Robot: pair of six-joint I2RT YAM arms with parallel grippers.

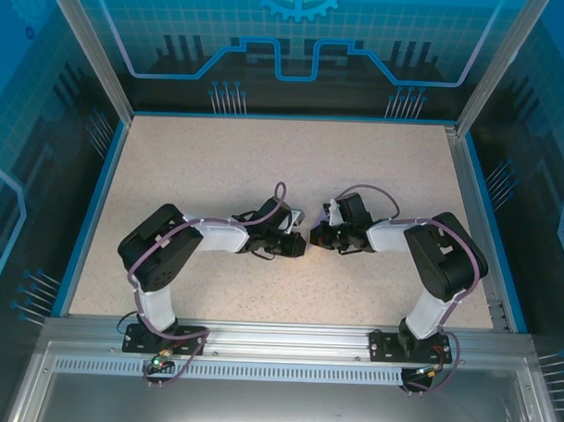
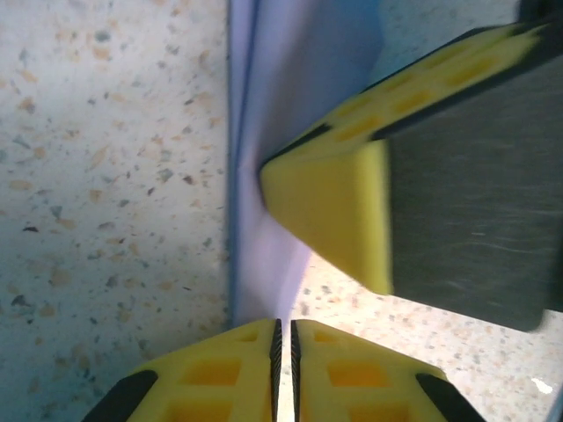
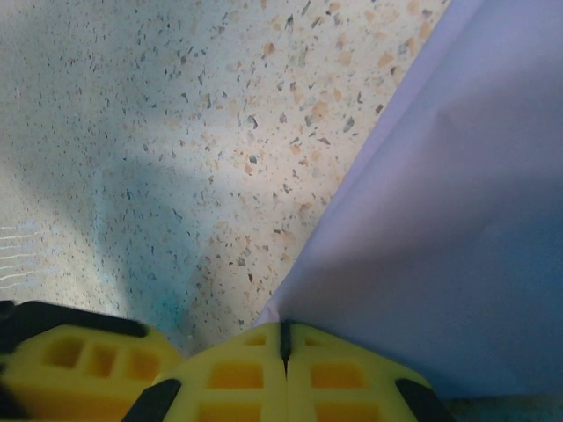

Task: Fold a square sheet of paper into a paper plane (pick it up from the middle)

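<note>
The lavender sheet of paper point(image 3: 457, 220) is hanging out over the speckled table point(image 1: 219, 162), and both grippers are meeting right at it. The left gripper point(image 2: 283, 327) is just short of the paper's near edge, fingers slightly apart, with a crease running up the sheet from there. The right gripper point(image 3: 284, 327) is clamping a corner of the paper, jaws fully closed on it, and one of its yellow fingertips point(image 2: 334, 202) is pressing in from the paper's right side. Plenty of open tabletop is stretching away from the paper on every side, out to the blue rim point(image 1: 106, 168). Both arms are bending elbows-out, wrists pointing inward toward the paper.
</note>
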